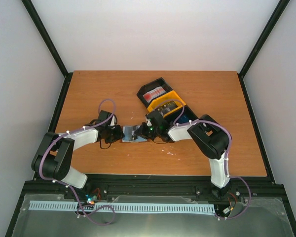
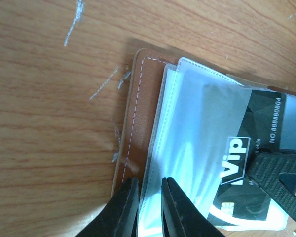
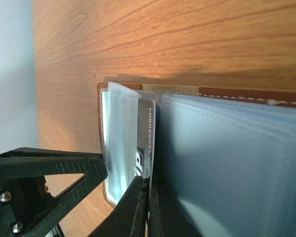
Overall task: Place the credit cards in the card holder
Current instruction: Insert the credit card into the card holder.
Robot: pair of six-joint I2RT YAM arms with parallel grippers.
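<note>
The brown card holder (image 1: 131, 133) lies open on the table between both grippers, its clear sleeves (image 2: 197, 123) fanned up. My left gripper (image 2: 149, 181) is partly open around the near edge of a clear sleeve, beside the stitched leather cover (image 2: 140, 98). A black credit card (image 2: 259, 118) marked VIP sits partly inside a sleeve. My right gripper (image 3: 148, 180) is shut on that card's (image 3: 147, 128) edge, holding it on edge between sleeves of the card holder (image 3: 237, 94). More credit cards lie in the bins: red-and-white ones (image 1: 154, 94) and dark ones (image 1: 168, 106).
A black bin (image 1: 160, 81) and a yellow bin (image 1: 180, 98) stand at the back right of the wooden table, close behind the right arm. A blue item (image 1: 187, 116) lies beside the yellow bin. Black frame rails edge the table.
</note>
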